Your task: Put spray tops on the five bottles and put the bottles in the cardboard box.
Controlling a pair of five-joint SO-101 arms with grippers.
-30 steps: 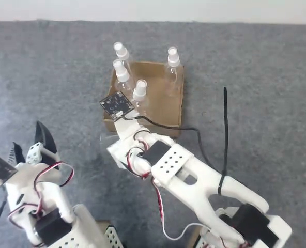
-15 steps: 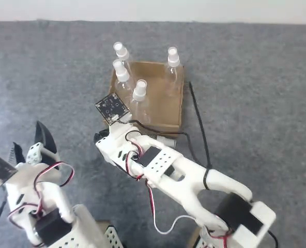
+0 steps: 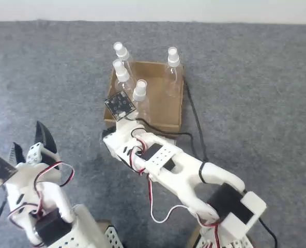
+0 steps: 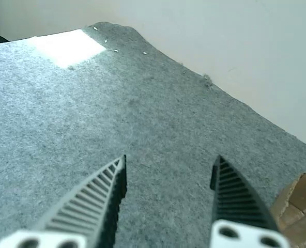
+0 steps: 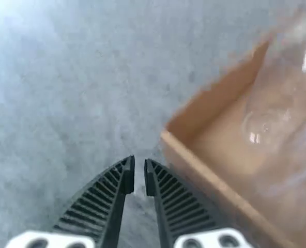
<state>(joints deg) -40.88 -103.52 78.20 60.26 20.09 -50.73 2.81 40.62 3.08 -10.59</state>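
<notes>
The cardboard box (image 3: pixel 171 116) lies at the middle of the grey mat, and several clear bottles with white spray tops (image 3: pixel 140 90) stand in it, one at its back left corner (image 3: pixel 121 51). My right gripper (image 3: pixel 107 135) is just outside the box's near left corner. In the right wrist view the right gripper (image 5: pixel 136 165) is shut with nothing in it, over the mat beside the box wall (image 5: pixel 194 139), and a clear bottle (image 5: pixel 277 103) stands inside. My left gripper (image 3: pixel 38 138) is at the near left, far from the box. The left gripper (image 4: pixel 170 163) is open with nothing in it.
Grey felt mat (image 3: pixel 256 77) covers the table, with free room to the right and left of the box. A black cable (image 3: pixel 192 119) runs along the box's right side. A corner of the box (image 4: pixel 297 199) shows in the left wrist view.
My right arm has swung leftward, so its gripper is now at the box's near left corner. The black cable came closer to the box. My left arm stays still.
</notes>
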